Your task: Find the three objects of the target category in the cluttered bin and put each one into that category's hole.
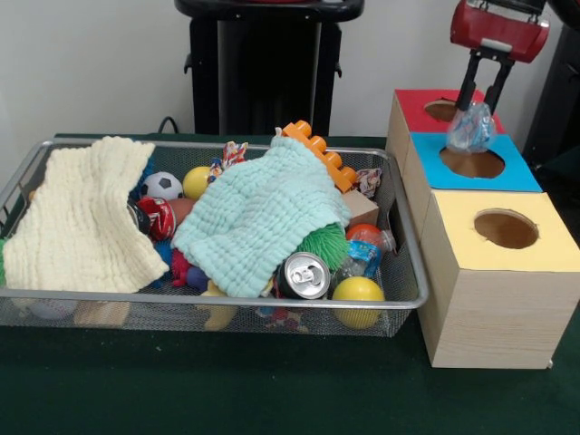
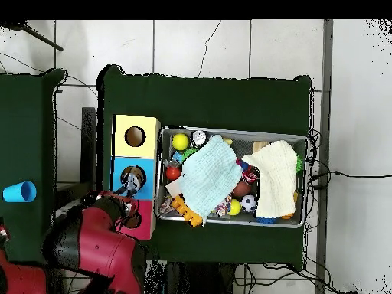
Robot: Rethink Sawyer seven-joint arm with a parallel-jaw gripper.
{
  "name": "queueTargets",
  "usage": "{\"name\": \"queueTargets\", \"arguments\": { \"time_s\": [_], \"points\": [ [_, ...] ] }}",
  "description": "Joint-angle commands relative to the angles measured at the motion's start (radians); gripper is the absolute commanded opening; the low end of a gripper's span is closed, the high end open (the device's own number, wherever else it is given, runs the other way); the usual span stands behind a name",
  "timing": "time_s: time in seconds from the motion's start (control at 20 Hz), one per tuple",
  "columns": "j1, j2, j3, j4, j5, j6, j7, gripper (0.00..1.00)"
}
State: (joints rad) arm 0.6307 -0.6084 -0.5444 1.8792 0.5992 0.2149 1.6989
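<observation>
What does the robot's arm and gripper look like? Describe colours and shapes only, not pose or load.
In the front view the gripper has a glossy red rounded housing with a pale grey plate on its front, and two thin, straight black fingers below. From overhead, the arm is bulky and rounded, red shells with black sections at the joints. No cables or markings can be made out.

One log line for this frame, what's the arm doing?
gripper: shut on clear crinkly plastic bag | position: over round hole of blue-topped wooden box | bag: not released | silver wire-mesh bin: cluttered
</observation>
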Motion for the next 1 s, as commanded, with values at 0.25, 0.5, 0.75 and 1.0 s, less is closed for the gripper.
{"name": "queueTargets", "arguments": {
  "time_s": [0.25, 0.5, 0.75, 1.0],
  "points": [
    [-0.014, 0.05, 0.046, -0.045, 0.052, 0.046, 0.305, 0.0],
    [-0.019, 0.064, 0.045, -0.064, 0.055, 0.047, 0.299, 0.0],
    [-0.003, 0.094, 0.027, -0.093, 0.066, 0.058, 0.316, 0.0],
    [0.008, 0.125, 0.007, -0.137, 0.076, 0.092, 0.328, 0.0]
  ]
}}
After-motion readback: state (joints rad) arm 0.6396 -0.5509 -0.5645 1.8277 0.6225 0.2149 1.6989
